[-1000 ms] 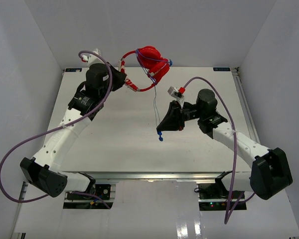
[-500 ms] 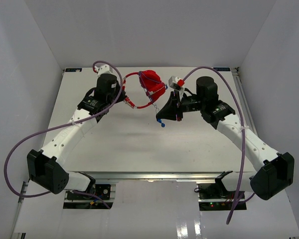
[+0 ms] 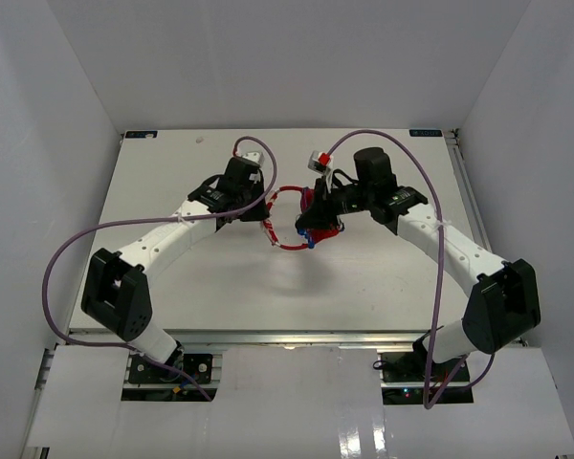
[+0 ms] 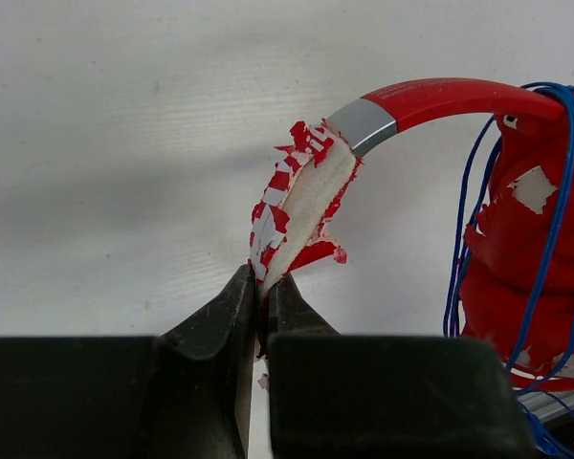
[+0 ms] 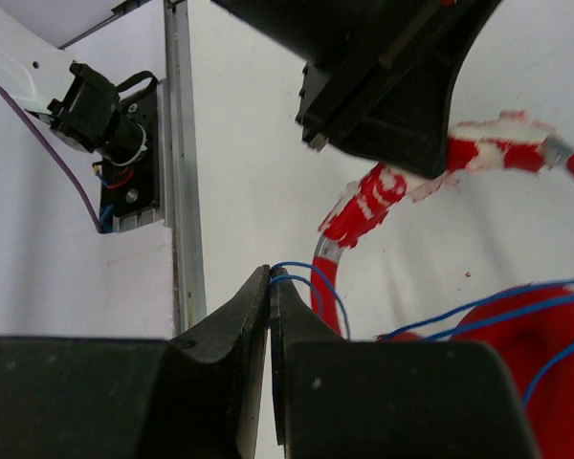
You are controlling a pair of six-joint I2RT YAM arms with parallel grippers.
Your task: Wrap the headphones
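Note:
The red headphones point(image 3: 316, 206) are held between both arms over the middle of the white table point(image 3: 201, 277). My left gripper point(image 3: 266, 218) is shut on the peeling red-and-white headband point(image 4: 301, 196); the left wrist view shows the padding pinched between the jaws. A red cup point(image 4: 526, 258) wound with blue cable point(image 4: 555, 182) lies to its right. My right gripper point(image 3: 309, 232) is shut on a loop of the thin blue cable point(image 5: 311, 282), close to the headband point(image 5: 383, 196) and the cup point(image 5: 526, 354). The cable's blue tip point(image 3: 310, 243) shows just below the right gripper.
Thick purple robot cables point(image 3: 72, 253) arch from both arms. The left arm's gripper body point(image 5: 392, 67) fills the top of the right wrist view. The table's near metal rail point(image 5: 184, 163) and an arm base point(image 5: 100, 115) show at the left there.
The left arm has swung in and toward the near side, bringing the headphones from the back of the table to its middle. The hanging cable is now drawn up against the cups.

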